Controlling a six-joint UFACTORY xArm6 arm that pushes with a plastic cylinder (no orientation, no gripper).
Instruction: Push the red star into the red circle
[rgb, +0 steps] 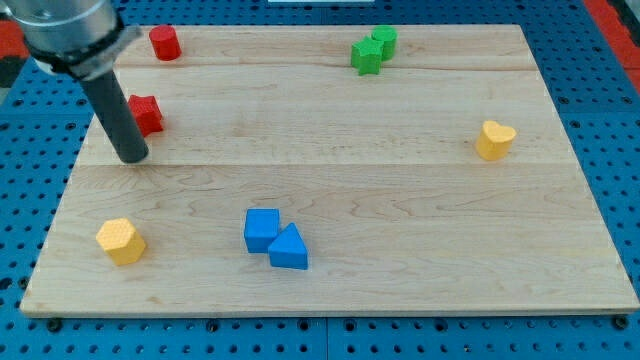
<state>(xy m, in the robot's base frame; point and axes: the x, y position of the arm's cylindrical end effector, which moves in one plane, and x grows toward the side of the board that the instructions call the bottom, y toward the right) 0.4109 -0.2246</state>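
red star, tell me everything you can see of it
The red star is a small, solid red block with a matte look, lying flat on the wooden board near the view's left edge. Its left side is partly hidden behind the dark rod. My tip sits just below and left of it; whether they touch cannot be told. The red circle stands apart, toward the view's top.

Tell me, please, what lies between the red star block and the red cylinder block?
Nothing: the camera view shows bare wooden board between the red star block and the red cylinder block. My tip sits below the star.
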